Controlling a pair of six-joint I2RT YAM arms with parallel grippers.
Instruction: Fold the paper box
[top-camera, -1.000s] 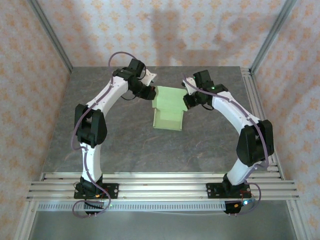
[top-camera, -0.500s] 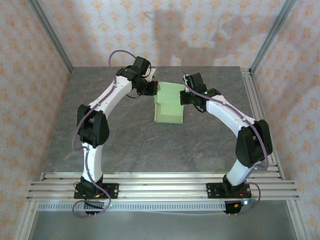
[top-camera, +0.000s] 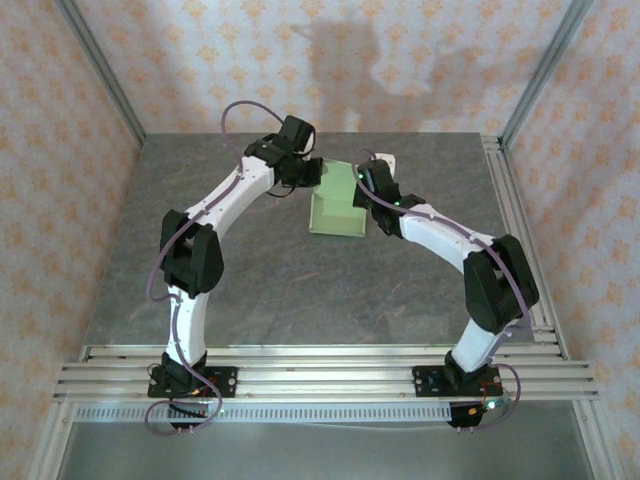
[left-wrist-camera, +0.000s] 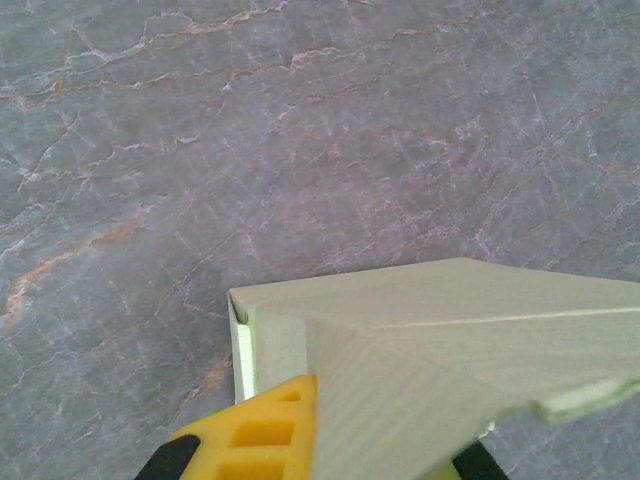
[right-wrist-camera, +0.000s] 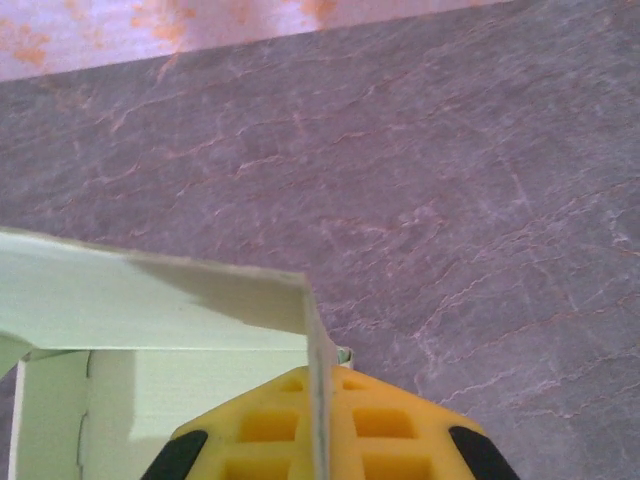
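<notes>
Left end effector (top-camera: 318, 174) and right end effector (top-camera: 363, 186) each pinch a flap of the creased pale-green paper box (top-camera: 338, 208).

We see the paper box (top-camera: 338, 200) in matt pale-green card, faintly ribbed, the tabletop (top-camera: 270, 290) smooth, grey, marble-veined, the jaws' yellow pads (right-wrist-camera: 262, 428) matt plastic, rails (top-camera: 320, 362) of brushed metal.

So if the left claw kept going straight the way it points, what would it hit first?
The paper box it is pinching. The left claw would shove it along, probably toward the right claw gripping the opposite side.
</notes>
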